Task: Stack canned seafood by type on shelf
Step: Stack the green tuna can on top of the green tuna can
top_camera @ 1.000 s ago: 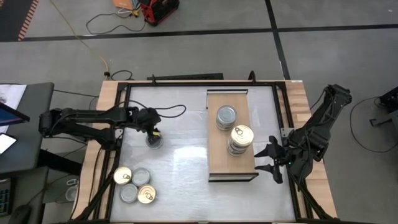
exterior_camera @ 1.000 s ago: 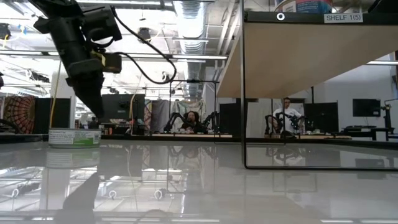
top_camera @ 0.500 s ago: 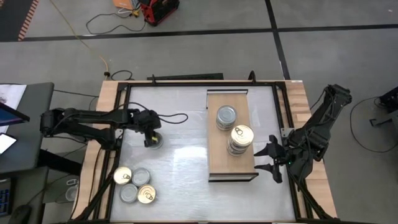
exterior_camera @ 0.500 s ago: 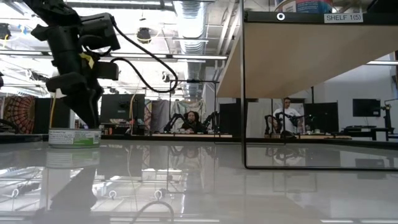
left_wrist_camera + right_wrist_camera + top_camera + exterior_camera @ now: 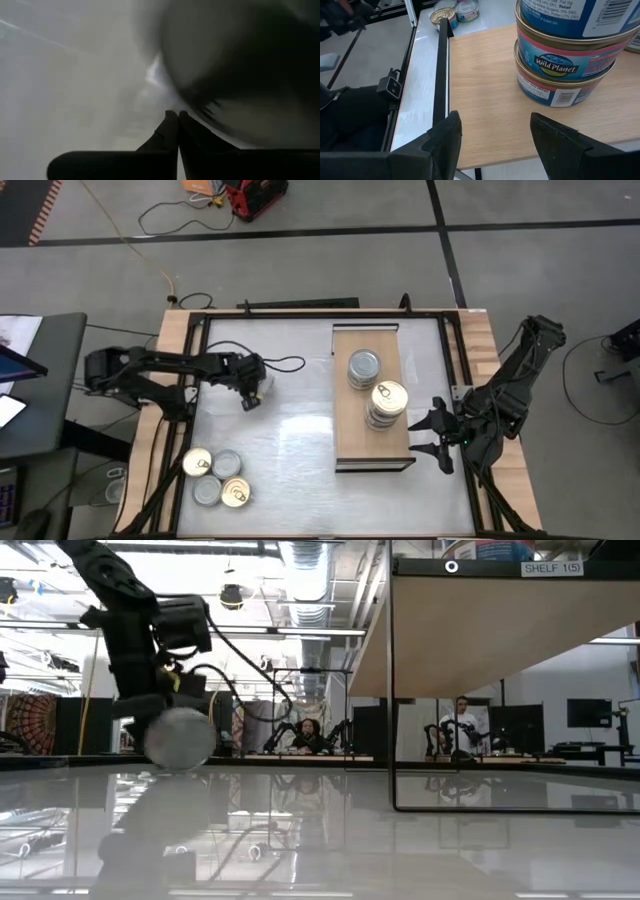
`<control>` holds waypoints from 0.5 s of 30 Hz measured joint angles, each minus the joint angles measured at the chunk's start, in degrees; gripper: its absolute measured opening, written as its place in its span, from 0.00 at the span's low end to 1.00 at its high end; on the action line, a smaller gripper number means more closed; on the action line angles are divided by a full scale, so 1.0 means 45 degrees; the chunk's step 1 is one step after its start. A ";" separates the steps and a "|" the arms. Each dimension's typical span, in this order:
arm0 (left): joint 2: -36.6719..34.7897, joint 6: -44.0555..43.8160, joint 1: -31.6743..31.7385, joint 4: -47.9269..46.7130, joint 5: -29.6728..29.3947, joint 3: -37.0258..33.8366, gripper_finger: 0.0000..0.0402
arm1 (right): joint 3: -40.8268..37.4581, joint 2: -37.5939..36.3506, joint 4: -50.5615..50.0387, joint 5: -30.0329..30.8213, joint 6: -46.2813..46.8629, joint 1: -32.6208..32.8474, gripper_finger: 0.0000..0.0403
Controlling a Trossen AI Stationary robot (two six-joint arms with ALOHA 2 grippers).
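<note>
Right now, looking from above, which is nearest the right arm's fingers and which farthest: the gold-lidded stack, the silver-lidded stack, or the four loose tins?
From the right gripper:
1. Gold-lidded stack, on the shelf, nearest.
2. Silver-lidded stack, farther along the shelf.
3. Four loose tins, at the table's opposite side, farthest.

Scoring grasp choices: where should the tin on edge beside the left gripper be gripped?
The tin stands on edge, round face toward the low camera, beside the shut left gripper. Probably come from above, fingers on its two flat faces; the curved wall could roll.

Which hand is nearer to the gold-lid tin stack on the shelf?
Right. The right hand sits just beside the gold-lid tin stack; the left hand is far across the table.
</note>
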 joint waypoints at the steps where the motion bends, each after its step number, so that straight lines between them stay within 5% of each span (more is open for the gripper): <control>1: 0.0193 -0.0002 0.0172 0.0045 0.0244 0.0215 0.00 | 0.0000 0.0000 0.0011 0.0000 0.0000 0.0000 0.65; 9: 0.1621 0.0005 0.1369 -0.1011 0.0390 0.1590 0.00 | 0.0000 0.0005 0.0054 -0.0002 0.0018 0.0000 0.65; 15: 0.0685 0.2229 0.0352 0.0372 0.0026 0.2246 0.00 | 0.0000 0.0001 0.0086 -0.0003 0.0075 0.0000 0.65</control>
